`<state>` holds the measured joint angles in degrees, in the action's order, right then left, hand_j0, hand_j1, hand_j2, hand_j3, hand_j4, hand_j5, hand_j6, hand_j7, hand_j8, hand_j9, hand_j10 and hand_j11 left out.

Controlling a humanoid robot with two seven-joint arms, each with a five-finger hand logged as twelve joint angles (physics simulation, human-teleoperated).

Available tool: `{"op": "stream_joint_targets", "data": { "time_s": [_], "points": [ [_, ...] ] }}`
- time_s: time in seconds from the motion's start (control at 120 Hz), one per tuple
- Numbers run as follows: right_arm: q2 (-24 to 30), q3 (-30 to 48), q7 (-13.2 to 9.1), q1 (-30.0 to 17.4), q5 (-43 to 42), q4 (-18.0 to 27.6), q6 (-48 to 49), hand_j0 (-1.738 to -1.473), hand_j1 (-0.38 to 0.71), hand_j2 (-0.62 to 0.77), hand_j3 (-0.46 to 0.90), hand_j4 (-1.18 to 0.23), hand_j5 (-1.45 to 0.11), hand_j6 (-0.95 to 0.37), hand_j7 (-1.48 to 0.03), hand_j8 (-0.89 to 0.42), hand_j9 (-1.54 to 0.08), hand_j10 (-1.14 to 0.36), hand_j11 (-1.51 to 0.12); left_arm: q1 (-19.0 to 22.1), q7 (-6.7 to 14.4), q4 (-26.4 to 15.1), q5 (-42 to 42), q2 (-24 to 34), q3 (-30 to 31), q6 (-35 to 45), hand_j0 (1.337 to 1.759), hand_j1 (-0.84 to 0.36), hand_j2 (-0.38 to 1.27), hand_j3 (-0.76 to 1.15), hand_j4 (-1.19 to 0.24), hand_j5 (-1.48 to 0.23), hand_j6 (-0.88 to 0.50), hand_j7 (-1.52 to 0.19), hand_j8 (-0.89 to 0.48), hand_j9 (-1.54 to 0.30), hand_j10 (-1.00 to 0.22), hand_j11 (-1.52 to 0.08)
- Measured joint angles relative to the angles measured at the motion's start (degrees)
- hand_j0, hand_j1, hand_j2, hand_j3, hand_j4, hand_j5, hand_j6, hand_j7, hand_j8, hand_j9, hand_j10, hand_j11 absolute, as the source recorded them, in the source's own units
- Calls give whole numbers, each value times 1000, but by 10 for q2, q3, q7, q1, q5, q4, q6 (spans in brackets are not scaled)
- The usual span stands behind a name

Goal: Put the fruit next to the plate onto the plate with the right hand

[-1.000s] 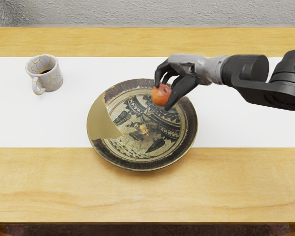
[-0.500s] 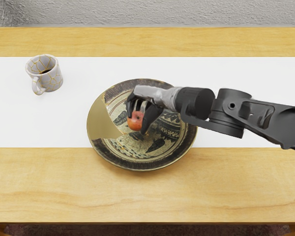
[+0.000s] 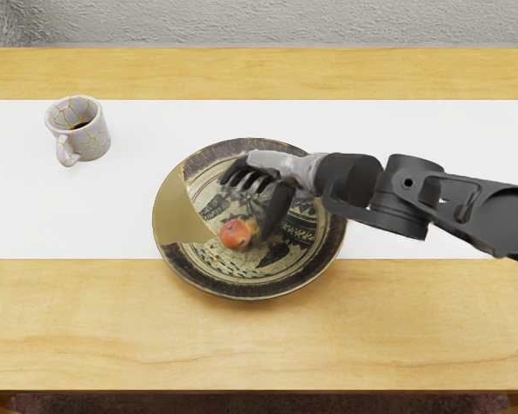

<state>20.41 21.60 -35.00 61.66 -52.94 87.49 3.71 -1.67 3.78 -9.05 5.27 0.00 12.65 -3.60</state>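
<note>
Now, right robot hand (image 3: 261, 178): over the plate's far half, its arm coming in from the picture's right edge
Fingers (image 3: 238, 176): spread and relaxed, dark tips pointing down toward the plate, holding nothing
Thumb: hangs lower than the rest, its tip just beside the fruit; whether they touch I cannot tell
Fruit (image 3: 235, 234): small, round, red-orange, lying on the plate's inner surface, left of centre, free of the hand
Plate (image 3: 242, 290): round and dark-rimmed, painted with dark figures and border bands; a plain gold patch (image 3: 178, 216) covers its left edge
Writing: the plate's painted marks are too small to tell whether any are letters
Runner (image 3: 432, 237): white strip across the counter, under the plate
Mug (image 3: 78, 128): pale with gold crack lines, upright on the runner, well apart to the far left, something dark inside
Counter (image 3: 242, 345): light wood, showing on both sides of the runner
</note>
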Motion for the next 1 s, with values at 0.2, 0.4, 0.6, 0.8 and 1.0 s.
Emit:
{"op": "stream_joint_targets", "data": {
  "time_s": [0.2, 0.4, 0.6, 0.8, 1.0],
  "points": [
    [56, 69, 0, 0, 154, 9, 61, -1658, -197, 21, 0, -144, -193, -121, -189, -120, -190, -145, -190, 0, 0, 0, 0, 0, 0, 0, 1658, 55, 49, 0, -245, -318, -245, -318, -245, -318, -245, -318],
    [129, 142, 0, -7, 367, 8, 175, -1658, -265, 3, 0, -77, -102, -69, -100, -68, -101, -78, -101, 0, 0, 0, 0, 0, 0, 0, 1658, 55, 49, 0, -245, -318, -245, -318, -245, -318, -245, -318],
    [222, 191, 0, -60, 563, -22, 288, -1658, -290, -3, 0, -52, -68, -49, -67, -48, -68, -52, -67, 0, 0, 0, 0, 0, 0, 0, 1658, 55, 49, 0, -245, -318, -245, -318, -245, -318, -245, -318],
    [300, 201, 0, -132, 700, -63, 309, -1658, -300, -5, 0, -41, -55, -40, -55, -40, -55, -42, -55, 0, 0, 0, 0, 0, 0, 0, 1658, 55, 49, 0, -245, -318, -245, -318, -245, -318, -245, -318],
    [338, 201, 0, -170, 745, -75, 313, -1658, -304, -6, 0, -37, -50, -35, -50, -36, -50, -37, -50, 0, 0, 0, 0, 0, 0, 0, 1658, 55, 49, 0, -245, -318, -245, -318, -245, -318, -245, -318]
  ]
}}
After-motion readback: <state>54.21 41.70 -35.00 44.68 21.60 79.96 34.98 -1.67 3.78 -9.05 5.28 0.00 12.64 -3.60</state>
